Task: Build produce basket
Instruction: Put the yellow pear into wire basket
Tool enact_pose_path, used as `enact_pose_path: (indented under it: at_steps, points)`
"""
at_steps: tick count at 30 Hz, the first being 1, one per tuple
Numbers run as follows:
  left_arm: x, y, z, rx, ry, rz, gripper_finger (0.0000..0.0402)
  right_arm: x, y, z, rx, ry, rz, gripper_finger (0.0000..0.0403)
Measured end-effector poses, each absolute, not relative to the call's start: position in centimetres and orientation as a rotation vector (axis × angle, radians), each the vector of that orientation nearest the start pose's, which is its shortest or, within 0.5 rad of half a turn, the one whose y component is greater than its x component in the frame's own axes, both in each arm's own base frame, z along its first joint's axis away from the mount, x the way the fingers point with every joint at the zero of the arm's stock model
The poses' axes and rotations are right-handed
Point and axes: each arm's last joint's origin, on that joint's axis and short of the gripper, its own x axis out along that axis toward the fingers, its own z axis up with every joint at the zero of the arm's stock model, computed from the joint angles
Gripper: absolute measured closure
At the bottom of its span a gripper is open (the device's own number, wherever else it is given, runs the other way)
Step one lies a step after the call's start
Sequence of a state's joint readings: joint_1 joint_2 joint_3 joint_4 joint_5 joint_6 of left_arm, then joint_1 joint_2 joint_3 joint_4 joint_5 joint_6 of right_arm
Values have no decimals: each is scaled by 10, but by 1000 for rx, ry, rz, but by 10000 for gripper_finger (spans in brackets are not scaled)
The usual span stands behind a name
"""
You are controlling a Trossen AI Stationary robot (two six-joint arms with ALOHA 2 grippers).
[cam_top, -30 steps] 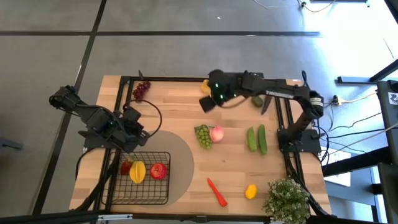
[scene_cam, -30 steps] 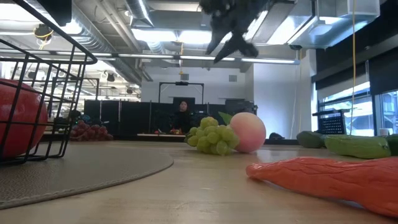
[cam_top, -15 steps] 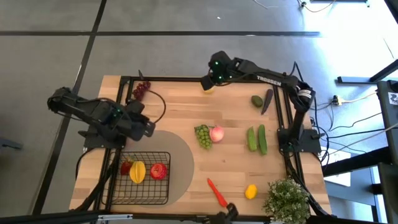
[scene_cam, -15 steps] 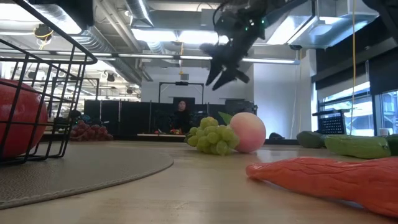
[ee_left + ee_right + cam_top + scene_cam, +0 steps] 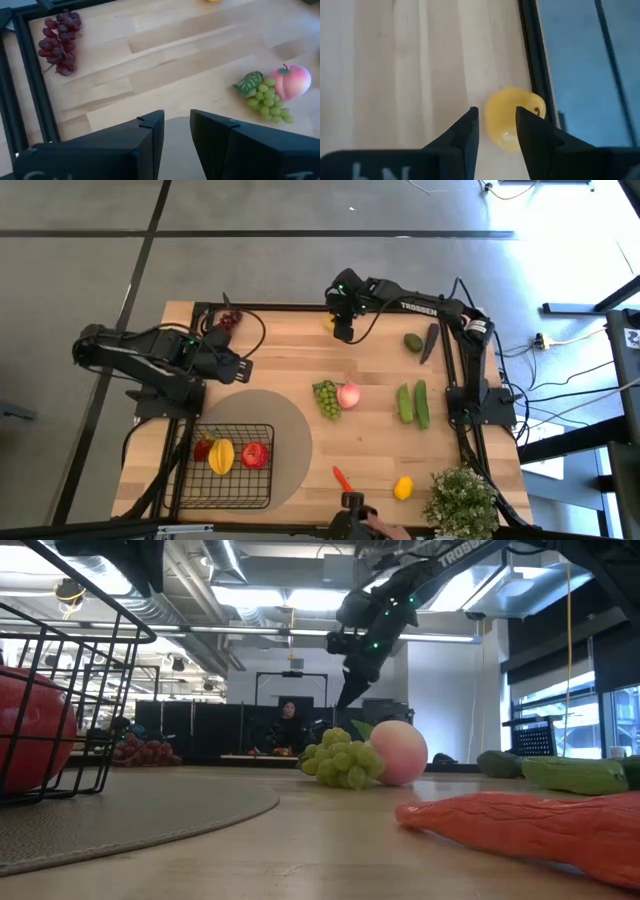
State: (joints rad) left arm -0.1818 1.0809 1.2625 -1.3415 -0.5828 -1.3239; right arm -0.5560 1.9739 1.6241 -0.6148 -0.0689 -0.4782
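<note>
Right gripper (image 5: 343, 332) is at the far edge of the table (image 5: 290, 350), pointing down right over a yellow fruit (image 5: 512, 118) that sits against the black frame there. Fingers (image 5: 465, 131) have a narrow gap, nothing held; the fruit shows beyond the gap, contact can't be confirmed.

Left gripper (image 5: 243, 366) hovers over the far-left part of the table, just beyond the far edge of the round tan mat (image 5: 285, 430). Fingers (image 5: 150, 137) slightly apart, empty.

Basket (image 5: 232, 466) sits near-left, on the mat. Inside it: a yellow fruit (image 5: 221, 455) in the middle, a red apple (image 5: 254, 454) to its right, another red piece (image 5: 203, 449) to its left.

Still out on the table:
- purple grapes (image 5: 227, 320), far-left corner
- green grapes (image 5: 326, 398) touching the pink peach (image 5: 348, 394), centre
- two green cucumbers (image 5: 413, 403) side by side, right of centre
- a green fruit (image 5: 413, 342) and a dark eggplant (image 5: 430, 342), far right
- red chili (image 5: 342, 478) and lemon (image 5: 403, 487), near edge
- potted plant (image 5: 460, 500), near-right corner

Dark object at the near edge beside the chili, can't tell what it is.
</note>
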Motion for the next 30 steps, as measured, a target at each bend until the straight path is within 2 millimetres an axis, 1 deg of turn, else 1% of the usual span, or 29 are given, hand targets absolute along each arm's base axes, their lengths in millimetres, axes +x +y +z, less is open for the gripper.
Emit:
enact_pose_path:
  at_steps: [2,6,13,23,30]
  points:
    - [163,-12,356,-746,644,971,318,365,-228,238,-198,1021,-208,281]
    - [163,-10,356,-752,639,984,318,360,-238,238,-257,1062,-299,281]
    - [163,-6,356,-760,631,1004,317,357,-249,237,-222,1001,-263,281]
    - [163,-2,356,-769,622,1029,317,357,-251,236,-222,987,-248,281]
    - [163,-1,356,-769,621,1032,317,358,-255,229,-218,996,-249,281]
